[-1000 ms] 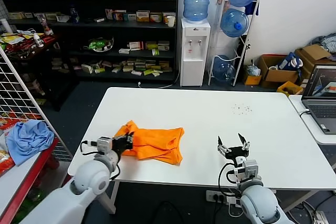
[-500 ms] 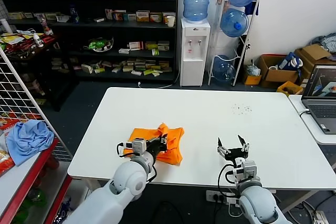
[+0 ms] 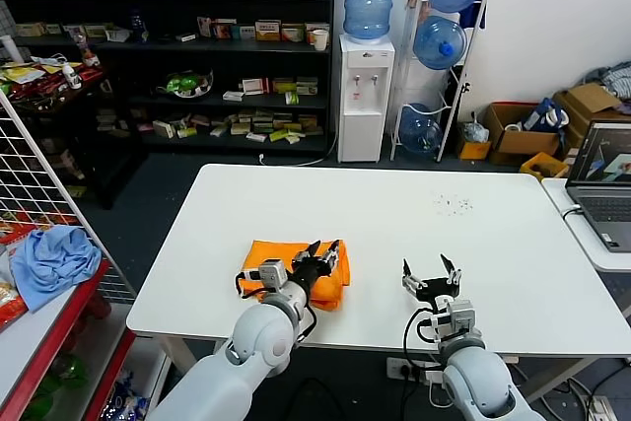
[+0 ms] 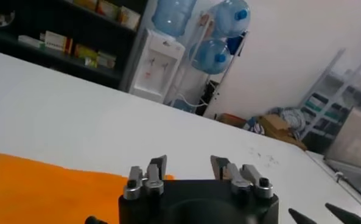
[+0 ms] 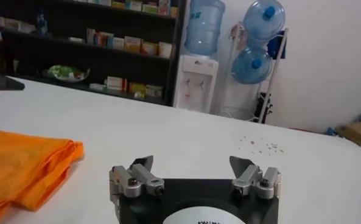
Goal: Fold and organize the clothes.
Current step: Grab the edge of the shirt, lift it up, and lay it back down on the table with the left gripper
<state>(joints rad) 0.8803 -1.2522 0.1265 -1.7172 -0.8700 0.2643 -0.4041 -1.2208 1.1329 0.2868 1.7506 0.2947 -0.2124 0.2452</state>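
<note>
Left gripper [image 3: 325, 256]: you are looking at it hovering over the right-hand end of the orange T-shirt [image 3: 279, 265], fingers spread apart and grasping nothing; its wrist view is showing the two fingertips [image 4: 158, 164] parted above the orange cloth [image 4: 40, 190].

Right gripper [image 3: 428, 279]: you are seeing it sitting low over the near part of the white table [image 3: 493, 234], well apart from the shirt on its left, fingers released and splayed wide, holding nothing. Its own wrist view is showing both fingers [image 5: 136, 171] open, with the shirt [image 5: 22, 167] lying off to one side.

Orange T-shirt: it is lying folded into a compact bundle, flat on the table toward the near left area, close to the front edge.

Surroundings: a light blue cloth [image 3: 51, 258] is resting on a red-edged surface at the far left, beside a white wire grid [image 3: 39, 184]. A laptop [image 3: 601, 189] is standing open at the right. A water dispenser [image 3: 365, 76] and a rack of blue water bottles [image 3: 444, 41] are standing behind the table, next to dark stocked shelves [image 3: 168, 56].
</note>
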